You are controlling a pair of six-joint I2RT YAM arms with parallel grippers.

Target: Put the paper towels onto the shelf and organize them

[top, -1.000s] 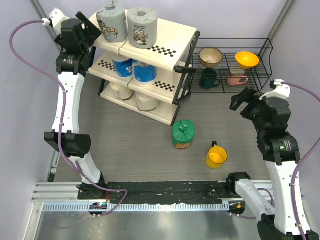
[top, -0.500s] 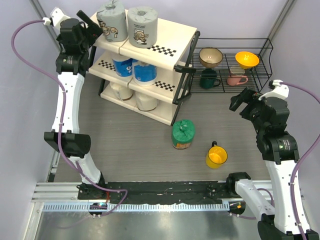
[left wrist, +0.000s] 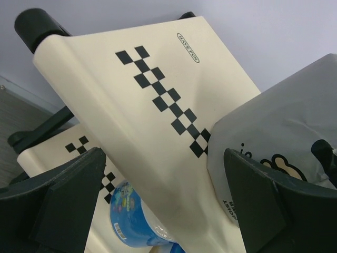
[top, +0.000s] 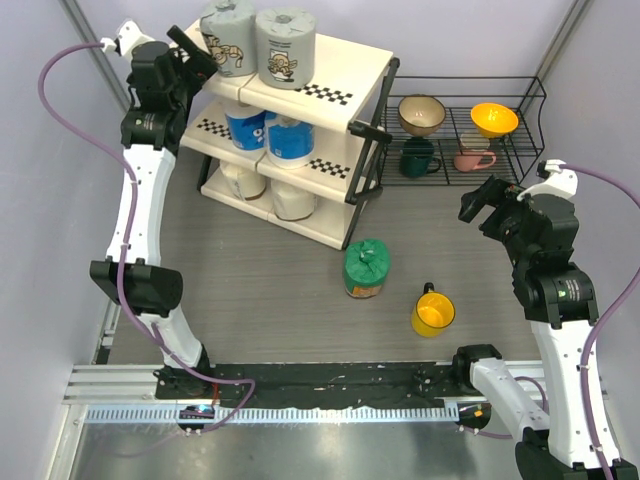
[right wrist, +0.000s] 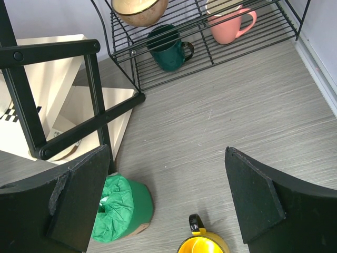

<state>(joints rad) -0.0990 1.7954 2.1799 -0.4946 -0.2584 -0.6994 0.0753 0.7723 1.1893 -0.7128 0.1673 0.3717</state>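
The shelf (top: 340, 82) stands at the back left. Two grey paper towels (top: 228, 38) (top: 286, 46) stand on its top tier, two blue-and-white ones (top: 246, 128) on the middle tier, and two cream ones (top: 293, 203) on the bottom. A green roll (top: 366, 268) stands on the floor in front. My left gripper (top: 196, 56) is open and empty at the top tier's left end, beside the left grey roll (left wrist: 284, 121). My right gripper (top: 482, 205) is open and empty, high above the floor between the green roll (right wrist: 124, 208) and the wire rack.
A yellow mug (top: 432, 313) stands right of the green roll. A black wire rack (top: 520, 150) at the back right holds bowls and mugs. In the left wrist view the cream panel (left wrist: 158, 79) fills the space between my fingers.
My left gripper has moved a little to the right, closer to the left grey roll. The right arm has not moved.
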